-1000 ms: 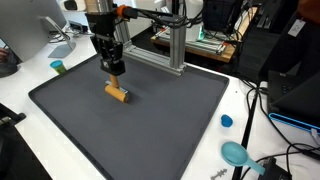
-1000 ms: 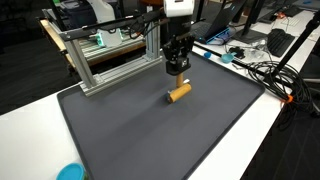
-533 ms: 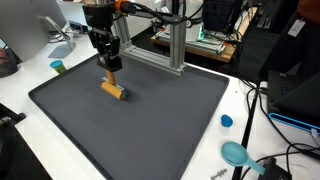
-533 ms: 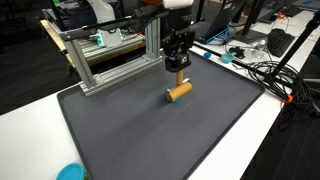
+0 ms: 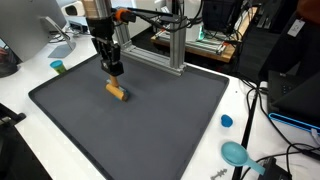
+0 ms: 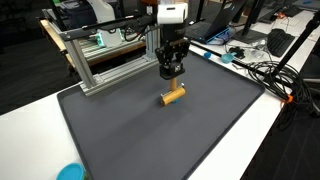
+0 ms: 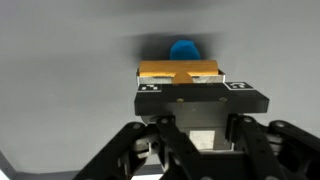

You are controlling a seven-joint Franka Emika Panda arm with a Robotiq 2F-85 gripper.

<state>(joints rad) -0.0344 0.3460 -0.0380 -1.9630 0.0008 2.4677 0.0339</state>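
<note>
An orange cylinder (image 5: 118, 92) hangs just above the dark mat (image 5: 160, 120), directly under my gripper (image 5: 114, 72). It shows in both exterior views, in one of them as a short tilted stick (image 6: 174, 96) below the gripper (image 6: 170, 74). The dark fingers are hard to pick out against the mat. In the wrist view the orange piece (image 7: 180, 70) sits right at the front of the black gripper body, with a separate blue lump (image 7: 183, 48) beyond it and a soft shadow on the mat. The fingertips are hidden there. The cylinder moves with the gripper, so it looks held.
An aluminium frame (image 5: 176, 52) stands at the mat's far edge, also seen in an exterior view (image 6: 100, 62). A small blue cup (image 5: 58, 67), a blue cap (image 5: 226, 121) and a teal scoop (image 5: 237, 153) lie on the white table. Cables (image 6: 262, 72) run beside the mat.
The gripper and the orange cylinder shifted together slightly and came a little lower. The cylinder stayed under the gripper throughout.
</note>
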